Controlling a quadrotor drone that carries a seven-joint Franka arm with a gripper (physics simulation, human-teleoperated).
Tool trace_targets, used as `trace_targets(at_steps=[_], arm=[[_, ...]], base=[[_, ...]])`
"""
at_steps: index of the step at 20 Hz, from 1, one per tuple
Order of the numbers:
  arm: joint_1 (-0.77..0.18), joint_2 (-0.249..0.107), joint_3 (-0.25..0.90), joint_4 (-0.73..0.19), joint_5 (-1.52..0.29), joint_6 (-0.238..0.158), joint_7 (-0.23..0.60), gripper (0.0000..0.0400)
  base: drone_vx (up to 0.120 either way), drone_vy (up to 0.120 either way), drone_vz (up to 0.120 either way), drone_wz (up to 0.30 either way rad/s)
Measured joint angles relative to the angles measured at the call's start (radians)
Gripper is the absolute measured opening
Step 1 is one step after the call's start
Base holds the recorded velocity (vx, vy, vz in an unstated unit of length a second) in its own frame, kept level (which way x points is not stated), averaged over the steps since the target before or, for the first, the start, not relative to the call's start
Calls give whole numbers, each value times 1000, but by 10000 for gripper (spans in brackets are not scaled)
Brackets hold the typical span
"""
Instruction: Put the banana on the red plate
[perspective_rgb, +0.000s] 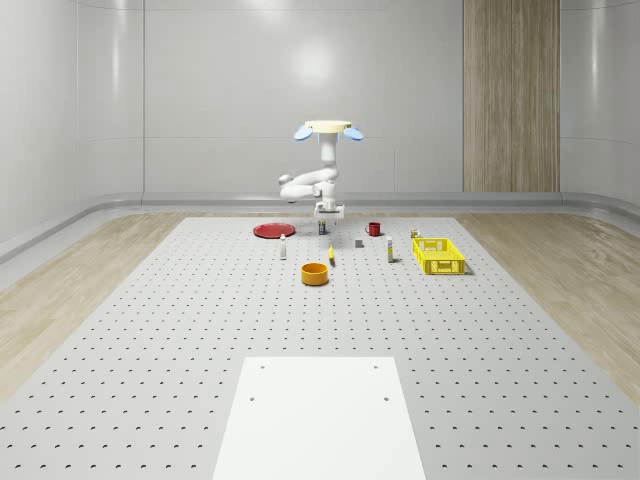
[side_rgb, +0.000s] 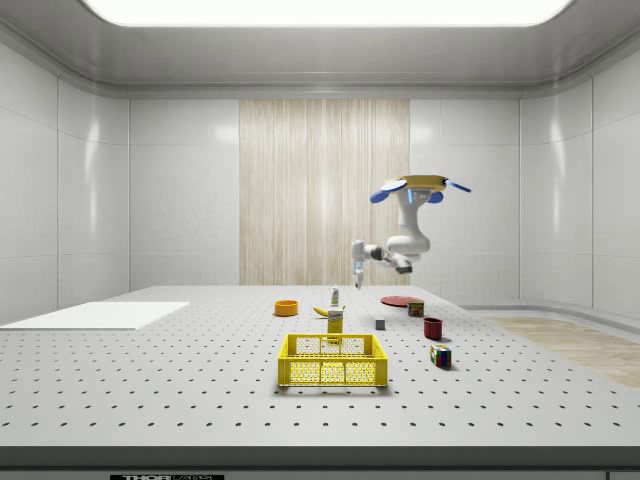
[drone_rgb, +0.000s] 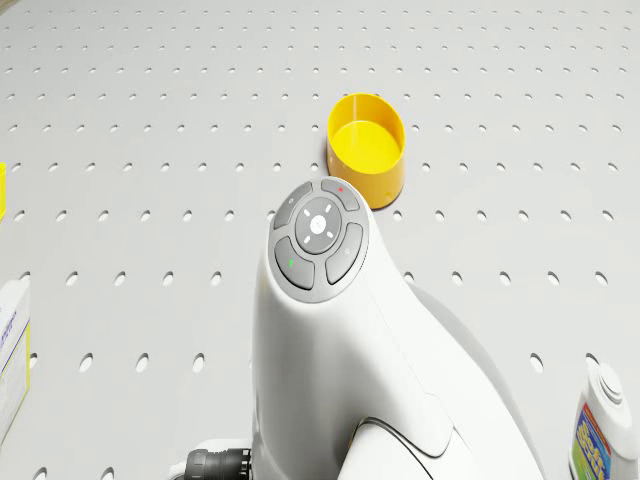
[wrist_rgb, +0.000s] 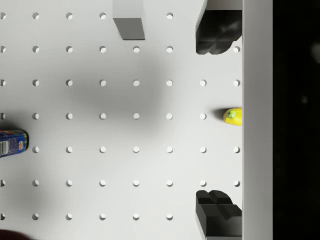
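I hover over the worktop between the plate and the orange bowl, my end effector released and empty. In the wrist view the banana sits at three o'clock between my fingertips, just its tip visible. To grasp well I should centre over its middle, then descend straight before closing.

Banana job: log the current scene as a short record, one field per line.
drone: hovering above the table, beside the red plate
claw: open, empty, pointing down above the table
banana: lying on the table, near the orange bowl; one end seen between the fingers in the wrist view
red plate: flat on the table, bare
task state: banana not yet grasped
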Motion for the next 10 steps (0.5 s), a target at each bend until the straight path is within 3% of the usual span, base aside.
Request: trace_targets(at_steps=[10], arm=[[-11, -40, 10, 2, 19, 37, 10, 400]], base=[[120, 0, -112, 0]])
